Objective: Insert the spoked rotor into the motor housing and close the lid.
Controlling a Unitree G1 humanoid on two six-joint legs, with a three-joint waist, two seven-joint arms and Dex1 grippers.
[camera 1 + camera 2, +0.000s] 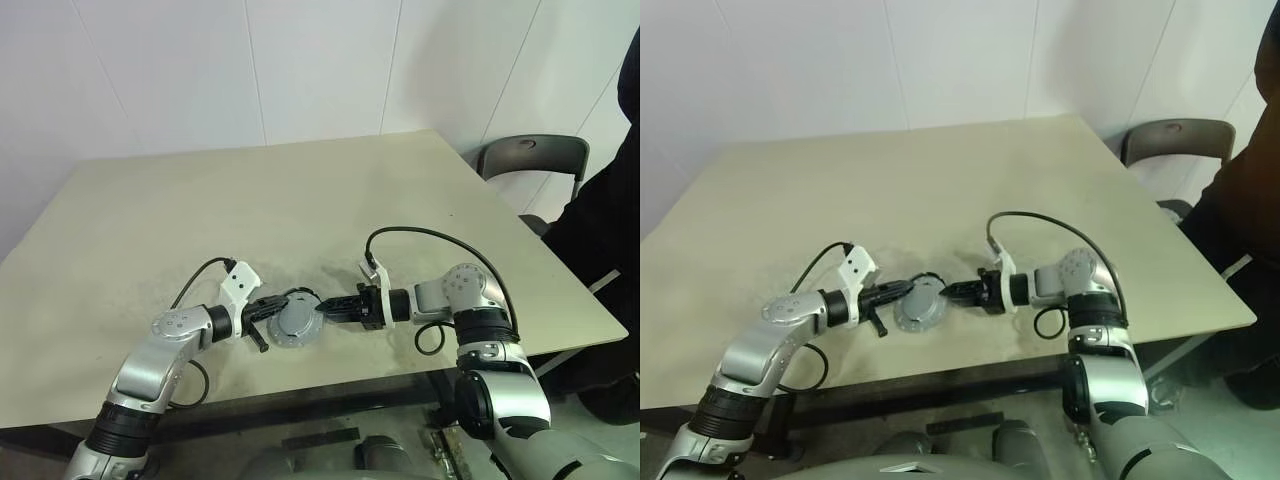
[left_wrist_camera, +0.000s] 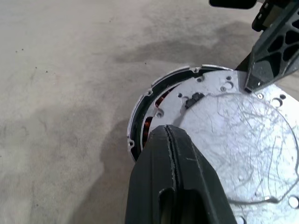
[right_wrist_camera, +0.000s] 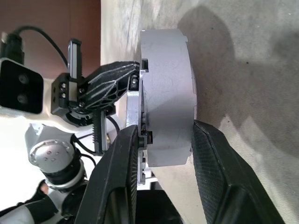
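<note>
A beige table (image 1: 300,190) stands by white walls, a chair (image 1: 530,160) beyond. Near its front edge the motor housing (image 3: 168,93) is held off the table, lid (image 2: 243,135) up. The right gripper (image 3: 163,172) clamps both; the left gripper (image 2: 170,140), shut, presses on the lid.

Beige surface, chair and a bystander

The pale beige surface (image 1: 250,200) is scuffed with dark smudges near its front edge. At its far right corner stands a grey chair (image 1: 530,157), and a person in dark clothes (image 1: 605,240) stands just beside the right edge.
</note>
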